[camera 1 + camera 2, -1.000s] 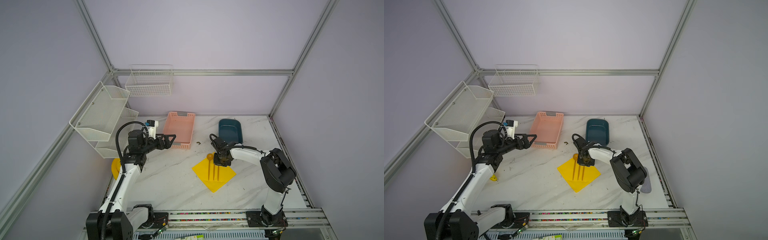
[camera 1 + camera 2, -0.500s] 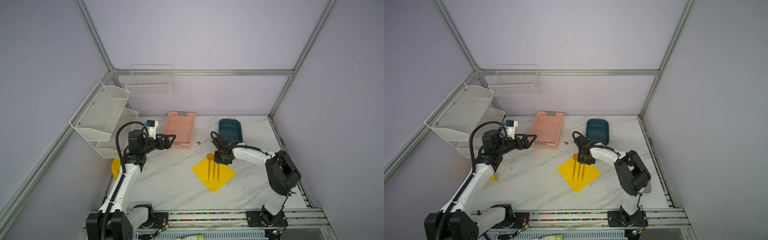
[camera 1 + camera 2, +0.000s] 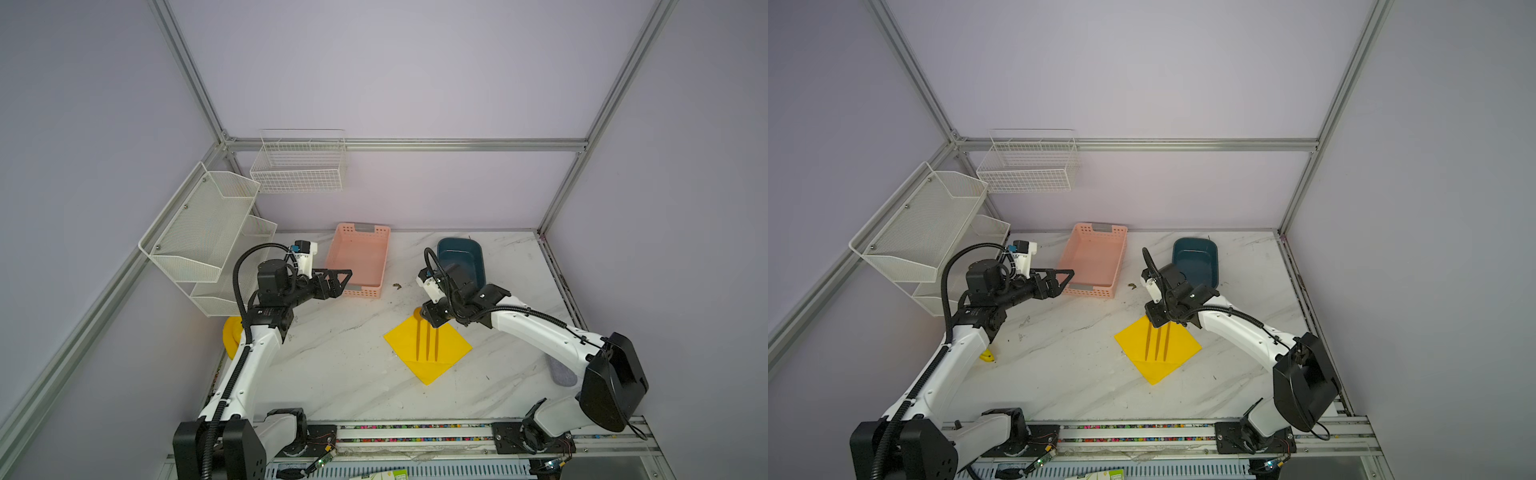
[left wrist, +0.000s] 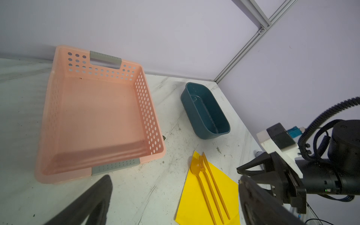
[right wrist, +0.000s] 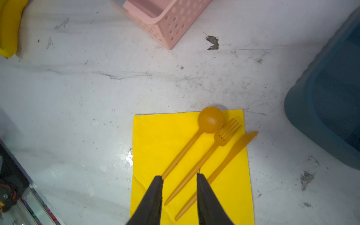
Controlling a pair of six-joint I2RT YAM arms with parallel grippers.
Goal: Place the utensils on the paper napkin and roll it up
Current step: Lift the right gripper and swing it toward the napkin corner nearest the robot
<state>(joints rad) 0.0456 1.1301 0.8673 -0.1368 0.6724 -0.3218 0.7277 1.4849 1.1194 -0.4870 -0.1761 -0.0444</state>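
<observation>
The yellow paper napkin (image 3: 446,353) (image 3: 1177,351) lies as a diamond on the marble table. The utensils rest side by side on it: spoon (image 5: 210,119), fork (image 5: 227,132) and knife (image 5: 239,144). Their heads sit near the napkin's far corner. My right gripper (image 5: 179,176) (image 3: 429,325) hovers over that end, open. The fork's handle shows in the gap between its fingers, lying flat on the napkin (image 5: 155,136). My left gripper (image 3: 343,276) (image 4: 173,181) is open and empty, raised beside the pink basket, well apart from the napkin (image 4: 194,202).
A pink perforated basket (image 3: 359,259) and a dark blue tub (image 3: 461,257) stand behind the napkin. White mesh shelves (image 3: 199,232) and a wire basket (image 3: 299,166) hang on the left and back walls. A yellow banana (image 3: 230,332) lies by the left arm.
The right gripper's jaws have spread apart above the utensils, and that arm's elbow has swung to the right. The left arm has not moved.
</observation>
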